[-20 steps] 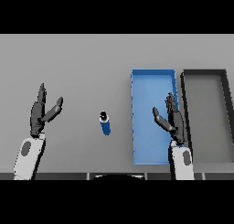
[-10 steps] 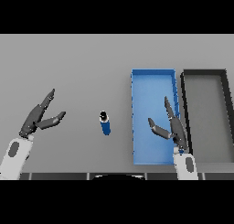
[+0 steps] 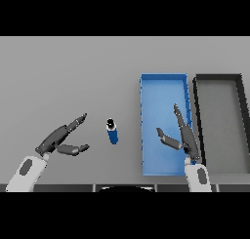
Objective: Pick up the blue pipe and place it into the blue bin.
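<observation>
In the head view, the blue pipe [image 3: 112, 131] stood on the grey table [image 3: 73, 77], just left of the blue bin [image 3: 163, 87], with a dark bin [image 3: 219, 79] beside that bin on its right. The left hand [image 3: 61, 139] hovered near the pipe's left side without touching it, fingers and thumb spread wide and holding nothing. The right hand [image 3: 183, 135] hung over the blue bin, fingers straight and spread, also empty.

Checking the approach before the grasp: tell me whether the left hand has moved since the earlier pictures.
Yes. The left hand has swung rightward and lower, toward the blue pipe, which stands where it was, left of the blue bin. Its fingers are open beside the pipe.
</observation>
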`<action>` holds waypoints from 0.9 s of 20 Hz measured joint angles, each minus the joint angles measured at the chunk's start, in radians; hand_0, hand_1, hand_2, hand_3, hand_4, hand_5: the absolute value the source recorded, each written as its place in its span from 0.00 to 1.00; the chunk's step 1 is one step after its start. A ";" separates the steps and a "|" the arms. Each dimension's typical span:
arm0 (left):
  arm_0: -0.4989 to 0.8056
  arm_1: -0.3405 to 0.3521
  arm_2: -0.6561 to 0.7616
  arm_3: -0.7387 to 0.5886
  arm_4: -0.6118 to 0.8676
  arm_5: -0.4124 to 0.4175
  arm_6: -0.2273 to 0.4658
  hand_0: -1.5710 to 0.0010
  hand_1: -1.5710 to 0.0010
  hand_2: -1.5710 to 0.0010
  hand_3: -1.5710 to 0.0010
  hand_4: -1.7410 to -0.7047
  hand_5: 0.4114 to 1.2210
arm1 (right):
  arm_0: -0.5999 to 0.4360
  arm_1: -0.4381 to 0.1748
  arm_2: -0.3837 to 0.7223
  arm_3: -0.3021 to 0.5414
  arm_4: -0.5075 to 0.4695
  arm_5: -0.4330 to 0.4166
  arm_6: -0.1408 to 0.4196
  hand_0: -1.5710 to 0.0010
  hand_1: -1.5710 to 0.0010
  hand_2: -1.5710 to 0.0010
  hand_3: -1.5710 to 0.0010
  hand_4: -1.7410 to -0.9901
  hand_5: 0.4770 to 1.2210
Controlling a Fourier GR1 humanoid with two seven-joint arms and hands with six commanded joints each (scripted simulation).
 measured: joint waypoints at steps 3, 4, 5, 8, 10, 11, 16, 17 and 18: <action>-0.001 -0.054 -0.063 -0.014 -0.074 0.027 0.018 1.00 1.00 1.00 1.00 0.54 0.07 | -0.006 0.004 -0.002 0.003 0.005 -0.008 0.022 1.00 1.00 1.00 1.00 0.69 0.19; -0.004 -0.069 -0.075 -0.015 -0.096 0.040 0.011 1.00 1.00 1.00 1.00 0.54 0.07 | -0.005 0.006 -0.003 0.005 0.000 -0.005 0.024 1.00 1.00 1.00 1.00 0.69 0.19; 0.000 -0.087 -0.087 -0.004 -0.114 0.048 -0.003 1.00 1.00 1.00 1.00 0.54 0.07 | 0.002 0.012 0.005 0.003 0.004 -0.006 0.009 1.00 1.00 1.00 1.00 0.69 0.19; -0.043 -0.143 -0.107 0.038 -0.134 0.059 0.021 1.00 1.00 1.00 1.00 0.52 0.07 | 0.003 0.018 0.008 -0.013 0.006 -0.011 0.030 1.00 1.00 1.00 1.00 0.68 0.20; -0.062 -0.194 -0.125 0.091 -0.144 0.058 0.030 1.00 1.00 1.00 1.00 0.53 0.07 | 0.027 0.008 0.006 -0.019 0.008 -0.007 0.009 1.00 1.00 1.00 1.00 0.68 0.19; -0.074 -0.207 -0.129 0.122 -0.154 0.057 0.033 1.00 1.00 1.00 1.00 0.53 0.07 | 0.027 0.005 -0.004 -0.022 -0.005 -0.005 0.010 1.00 1.00 1.00 1.00 0.69 0.19; -0.157 -0.300 -0.153 0.229 -0.184 0.053 0.029 1.00 1.00 1.00 1.00 0.58 0.06 | 0.024 0.006 -0.007 -0.019 -0.009 -0.005 0.031 1.00 1.00 1.00 1.00 0.72 0.17; -0.166 -0.315 -0.164 0.246 -0.206 0.063 0.025 1.00 1.00 1.00 1.00 0.59 0.06 | 0.038 0.007 -0.003 -0.023 -0.004 -0.005 0.010 1.00 1.00 1.00 1.00 0.72 0.17; -0.168 -0.325 -0.168 0.255 -0.207 0.061 0.025 1.00 1.00 1.00 1.00 0.57 0.08 | 0.031 0.004 -0.006 -0.027 -0.008 -0.004 0.014 1.00 1.00 1.00 1.00 0.72 0.17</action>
